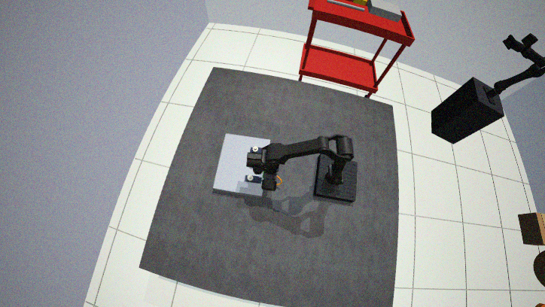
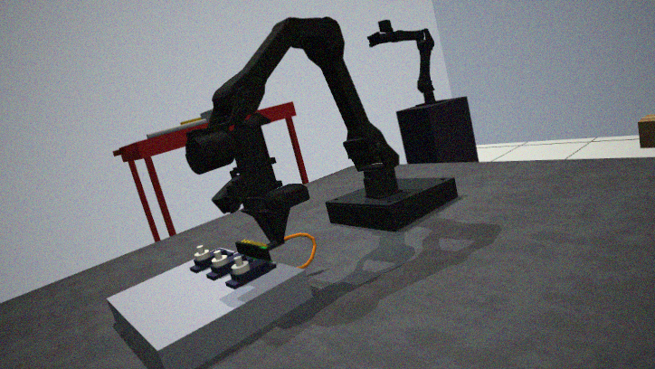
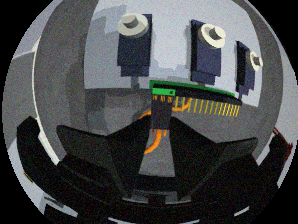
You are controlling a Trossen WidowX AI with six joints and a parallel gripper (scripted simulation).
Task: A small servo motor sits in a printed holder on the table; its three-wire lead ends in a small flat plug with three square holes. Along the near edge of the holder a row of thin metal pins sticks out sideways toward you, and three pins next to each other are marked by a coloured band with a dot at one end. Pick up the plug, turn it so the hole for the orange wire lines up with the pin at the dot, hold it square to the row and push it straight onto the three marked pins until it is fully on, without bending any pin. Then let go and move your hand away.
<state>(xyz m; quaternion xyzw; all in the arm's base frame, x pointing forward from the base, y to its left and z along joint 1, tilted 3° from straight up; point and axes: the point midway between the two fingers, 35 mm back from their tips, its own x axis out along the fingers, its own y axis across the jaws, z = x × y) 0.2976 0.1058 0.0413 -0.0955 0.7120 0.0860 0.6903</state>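
Note:
My gripper [image 3: 160, 120] [image 2: 278, 242] is shut on the small black plug [image 3: 160, 113], which points at the pin row from the near side. The orange lead [image 3: 154, 145] [image 2: 314, 249] [image 1: 280, 179] loops out behind the fingers. The green band [image 3: 159, 92] sits at the left end of the row, its dark dot [image 3: 172, 92] at the band's right end. The three banded pins show as short stubs at the plug's front edge, roughly in line with it. How far they are inside is not clear. The other yellow pins [image 3: 210, 106] stand free to the right. Individual plug holes are hidden.
Three dark blue servos [image 3: 134, 47] [image 3: 206, 55] [image 3: 247, 70] with white horns stand behind the pin row on a pale block [image 2: 183, 307] [image 1: 232, 163]. The dark table [image 1: 213, 244] surrounds it. A red cart [image 1: 339, 68] and another arm stand farther off.

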